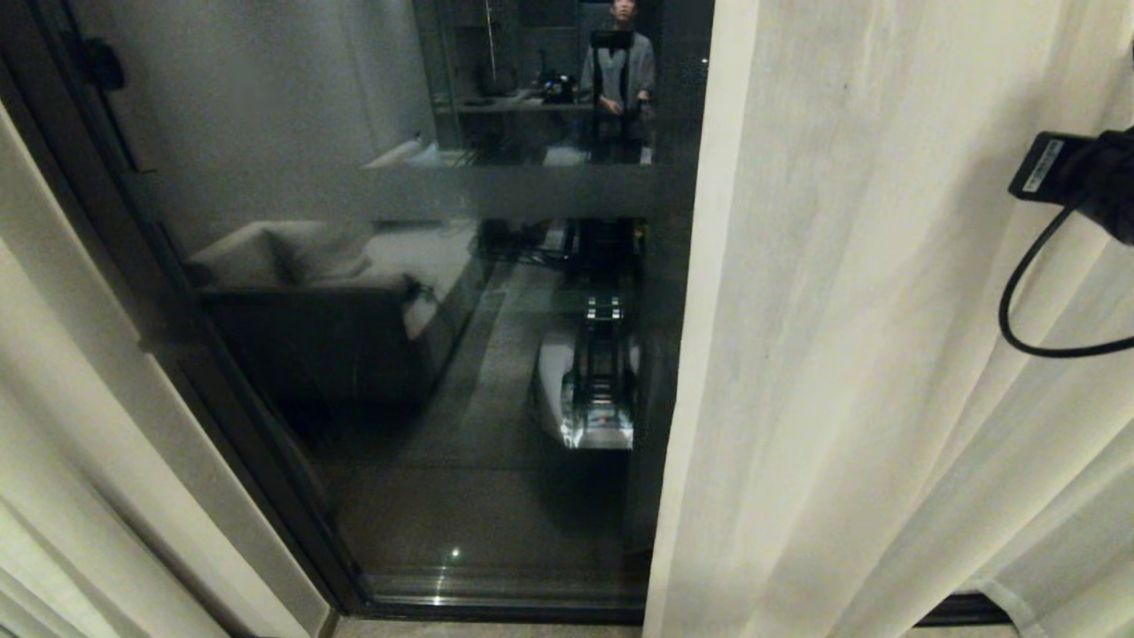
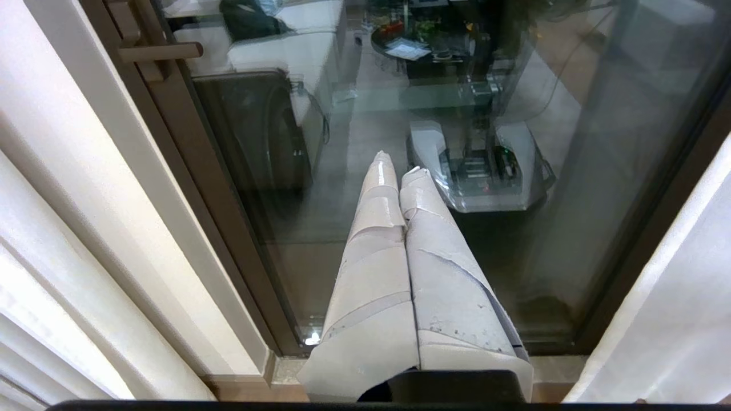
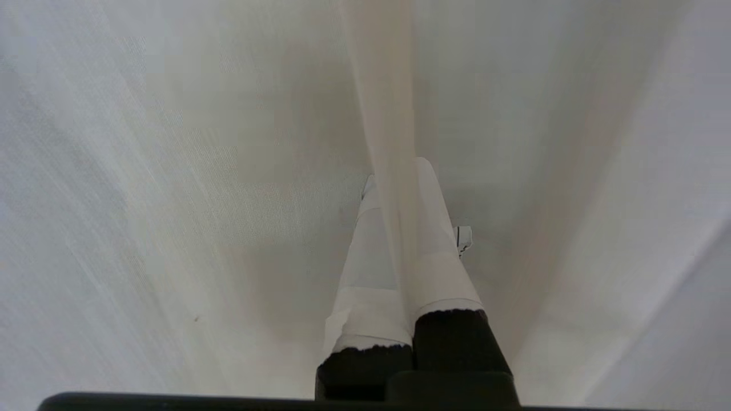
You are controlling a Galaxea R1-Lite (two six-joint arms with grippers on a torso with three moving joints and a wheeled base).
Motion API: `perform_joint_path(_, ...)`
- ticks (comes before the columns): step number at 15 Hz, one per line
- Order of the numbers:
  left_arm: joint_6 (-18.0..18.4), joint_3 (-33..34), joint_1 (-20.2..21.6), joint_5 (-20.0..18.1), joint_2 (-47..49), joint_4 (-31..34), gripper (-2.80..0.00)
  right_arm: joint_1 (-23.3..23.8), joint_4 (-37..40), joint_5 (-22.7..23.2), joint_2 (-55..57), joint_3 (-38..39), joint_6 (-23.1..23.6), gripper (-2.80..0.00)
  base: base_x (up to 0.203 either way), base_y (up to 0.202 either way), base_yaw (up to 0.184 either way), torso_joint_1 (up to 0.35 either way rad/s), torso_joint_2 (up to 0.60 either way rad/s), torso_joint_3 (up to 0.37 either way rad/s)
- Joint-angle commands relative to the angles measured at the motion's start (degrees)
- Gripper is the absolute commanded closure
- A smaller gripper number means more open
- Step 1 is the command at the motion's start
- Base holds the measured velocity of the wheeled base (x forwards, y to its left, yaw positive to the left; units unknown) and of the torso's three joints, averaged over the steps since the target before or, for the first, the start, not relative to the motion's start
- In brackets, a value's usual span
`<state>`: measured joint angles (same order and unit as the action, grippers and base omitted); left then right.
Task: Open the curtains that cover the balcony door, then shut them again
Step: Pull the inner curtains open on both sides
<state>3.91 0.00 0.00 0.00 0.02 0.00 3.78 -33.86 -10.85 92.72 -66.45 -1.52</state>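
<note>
- Head view: curtains (image 1: 850, 354) hang right of the exposed balcony door (image 1: 425, 310); thin sheer, I'd judge it light, floppy and slippery, best pinched at its leading edge.
- Left wrist view: left gripper (image 2: 394, 162) parked, fingers together, empty, facing the glass.
- Right wrist view: right gripper (image 3: 394, 171) fingers together, a fabric fold pinched between them; grip uncertain.

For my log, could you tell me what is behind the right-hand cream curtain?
The cream pleated fabric curtain covers that side; only a dark frame strip shows under its hem. Glass there is hidden.
</note>
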Motion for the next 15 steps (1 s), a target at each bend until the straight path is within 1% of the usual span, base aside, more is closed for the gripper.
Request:
perform_joint_path(1, 0.0, 0.0, 0.0, 0.0, 0.0, 0.0, 0.00, 1.3, -0.2, 0.7, 0.1, 0.1, -0.5, 0.00, 0.000, 0.000, 0.000, 0.000, 0.00, 0.000)
perform_joint_path(15, 0.0, 0.0, 0.0, -0.1, 0.0, 0.0, 0.00, 1.1, -1.8, 1.1, 0.0, 1.8, -0.5, 0.00, 0.000, 0.000, 0.000, 0.000, 0.00, 0.000)
